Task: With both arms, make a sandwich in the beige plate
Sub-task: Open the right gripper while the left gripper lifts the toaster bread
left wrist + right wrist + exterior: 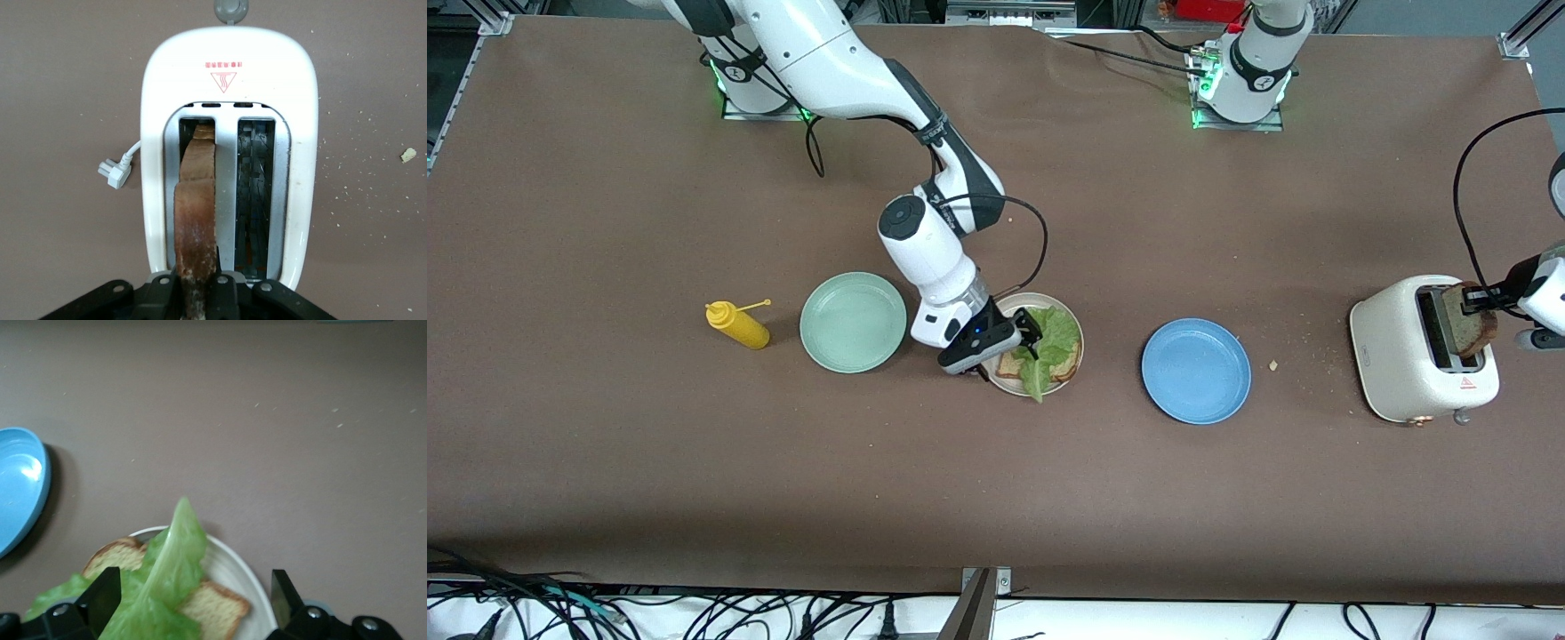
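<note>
Two arms are at work, and you see each one at a different end of the table. Your left gripper [1485, 302] is over the white toaster [1418, 360], which stands at the left arm's end of the table. Its jaws are clenched on the upper edge of a brown bread slice [1469, 329]. In the left wrist view this slice [197, 220] stands upright between the jaws, with its lower part inside one slot of the toaster [227, 80]. The slot beside it holds no bread. You can see a small white plug [113, 171] on the table beside the toaster, and some crumbs [407, 155] around it.

Your right gripper [1030, 342] is low over the beige plate [1073, 324], and its jaws are released, standing wide apart. Between the jaws and just below them lies the green lettuce leaf [1049, 347], on top of the other bread slice [1063, 366] in that plate. In the right wrist view the lettuce [163, 580] rises between the two black fingers [100, 597], and I cannot tell if it touches them. The bread [213, 610] shows under the leaf, and the plate rim [233, 563] curves around it.

Next to the beige plate, toward the right arm's end, you find a mint-green plate [853, 321] and then a yellow squeeze bottle [738, 325]. Toward the left arm's end lies a blue plate [1196, 370], between the beige plate and the toaster.
</note>
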{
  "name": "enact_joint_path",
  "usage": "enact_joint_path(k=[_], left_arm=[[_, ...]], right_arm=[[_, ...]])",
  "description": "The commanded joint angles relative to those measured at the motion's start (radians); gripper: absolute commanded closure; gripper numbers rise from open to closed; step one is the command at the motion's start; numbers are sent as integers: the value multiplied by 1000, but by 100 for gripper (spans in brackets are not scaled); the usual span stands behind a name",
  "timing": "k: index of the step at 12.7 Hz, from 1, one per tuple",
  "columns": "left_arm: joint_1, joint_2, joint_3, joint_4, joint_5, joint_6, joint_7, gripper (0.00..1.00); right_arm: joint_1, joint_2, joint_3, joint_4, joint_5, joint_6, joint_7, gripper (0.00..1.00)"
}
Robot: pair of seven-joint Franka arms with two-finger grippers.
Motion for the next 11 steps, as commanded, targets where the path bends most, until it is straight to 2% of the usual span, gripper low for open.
enact_joint_path(k=[1, 3, 5, 8, 11], left_arm=[[-2, -28, -26, 129, 21, -171, -17, 100], [-2, -30, -65, 252, 24, -306, -14, 100], [-2, -30, -123, 327, 13, -393, -14, 100], [-3, -28, -238, 338, -29, -452, -21, 100], [-43, 2, -283, 334, -190, -472, -25, 100]], right_arm=[[1, 31, -15, 45, 8, 1, -20, 0], [-13, 18, -21, 42, 5, -18, -22, 0], [-29, -20, -35, 42, 1, -127, -23, 0], [-66, -78, -35, 36, -5, -305, -42, 0], [-74, -101, -66, 34, -2, -418, -39, 0]])
